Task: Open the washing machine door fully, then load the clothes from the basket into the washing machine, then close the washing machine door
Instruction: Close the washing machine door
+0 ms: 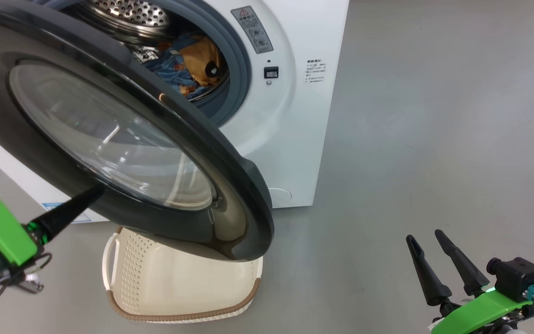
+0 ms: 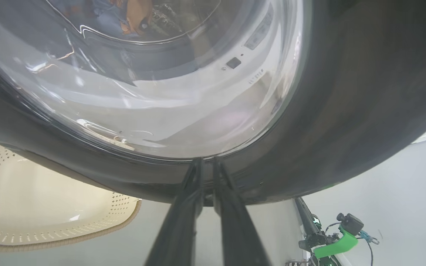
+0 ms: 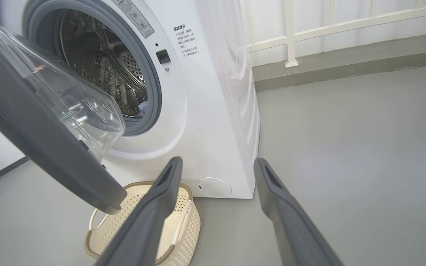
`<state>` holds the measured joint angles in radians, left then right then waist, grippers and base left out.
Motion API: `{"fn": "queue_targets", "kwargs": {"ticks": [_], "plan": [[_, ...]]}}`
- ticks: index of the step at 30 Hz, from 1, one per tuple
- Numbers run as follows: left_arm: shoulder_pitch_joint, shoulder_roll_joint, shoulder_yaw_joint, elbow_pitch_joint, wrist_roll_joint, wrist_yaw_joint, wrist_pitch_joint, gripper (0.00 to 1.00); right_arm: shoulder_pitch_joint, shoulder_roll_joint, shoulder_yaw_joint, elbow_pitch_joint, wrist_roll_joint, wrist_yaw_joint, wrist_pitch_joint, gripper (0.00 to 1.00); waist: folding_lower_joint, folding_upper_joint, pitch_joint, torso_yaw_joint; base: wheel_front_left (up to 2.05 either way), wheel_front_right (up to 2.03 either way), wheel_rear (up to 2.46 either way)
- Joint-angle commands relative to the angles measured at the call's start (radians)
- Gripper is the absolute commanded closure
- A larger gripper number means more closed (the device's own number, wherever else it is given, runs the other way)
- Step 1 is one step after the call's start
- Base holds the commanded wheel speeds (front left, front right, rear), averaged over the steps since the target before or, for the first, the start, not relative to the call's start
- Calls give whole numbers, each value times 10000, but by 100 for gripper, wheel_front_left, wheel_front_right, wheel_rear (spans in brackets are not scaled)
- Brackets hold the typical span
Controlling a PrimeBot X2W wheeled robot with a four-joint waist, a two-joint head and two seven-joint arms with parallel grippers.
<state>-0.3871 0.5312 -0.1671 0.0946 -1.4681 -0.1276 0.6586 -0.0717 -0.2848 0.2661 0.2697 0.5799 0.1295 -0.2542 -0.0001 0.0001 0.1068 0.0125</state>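
The washing machine [image 1: 295,116] stands with its door [image 1: 237,157] swung partway out, so the drum mouth shows past the black rim. The blue and orange clothes [image 1: 193,65] lie inside the drum, and I also see the clothes [image 2: 124,14] through the glass. Under the door sits the cream basket [image 1: 128,260], with no garment showing in it. My left gripper [image 1: 100,188] is shut, its tips against the outer face of the door [image 2: 346,111] where glass meets rim. My right gripper [image 1: 424,236] hangs open at the lower right, away from the machine, holding nothing.
Grey floor stretches wide to the right of the machine. A white railing [image 3: 290,33] and a low kerb run along the back wall. The basket [image 3: 187,218] sits close to the machine's front, directly beneath the door's lower edge.
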Motion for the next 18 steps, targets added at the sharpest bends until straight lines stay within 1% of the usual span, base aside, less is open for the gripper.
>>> {"fn": "queue_targets", "kwargs": {"ticks": [1,2,3,4,5,6,7,8,11,13,18], "plan": [[-92,557,557,-142,-51,-31,-187,78,-242,-187,207,-242,-32,12,-76,0,1,-1,-6,-19,0,0,0],[48,582,549,-124,-32,-31,-291,69,-233,-196,206,-245,-30,12,-76,0,1,-1,-7,-30,0,0,0],[177,603,536,-108,-2,-31,-403,56,-225,-204,206,-248,-28,12,-76,0,1,-1,-4,-41,0,0,0],[297,622,527,-91,43,-31,-546,50,-220,-215,208,-249,-26,12,-76,0,1,-1,4,-53,0,0,0],[413,609,530,-49,56,-31,-706,39,-221,-227,213,-247,-21,12,-76,0,1,-1,6,-68,0,0,0],[520,594,510,-20,58,-31,-836,25,-225,-237,220,-241,-18,12,-76,0,1,-1,9,-84,0,0,0],[613,606,475,16,120,-31,-981,5,-232,-243,223,-239,-15,12,-76,0,1,-1,15,-99,0,0,0],[705,621,427,64,213,-31,-1151,0,-238,-245,229,-235,-14,12,-76,0,1,-1,4,-118,0,0,0],[876,619,279,138,341,-31,-1452,0,-238,-250,246,-226,-13,12,-76,0,1,-1,-13,-151,0,0,0],[1089,680,-18,318,616,-31,-1940,0,-220,-271,273,-213,-2,12,-76,0,1,-1,-42,-181,0,0,0],[1286,614,-333,685,608,-31,-2760,0,-232,-314,320,-204,21,12,-76,0,1,-1,-86,-270,0,0,0]]}}
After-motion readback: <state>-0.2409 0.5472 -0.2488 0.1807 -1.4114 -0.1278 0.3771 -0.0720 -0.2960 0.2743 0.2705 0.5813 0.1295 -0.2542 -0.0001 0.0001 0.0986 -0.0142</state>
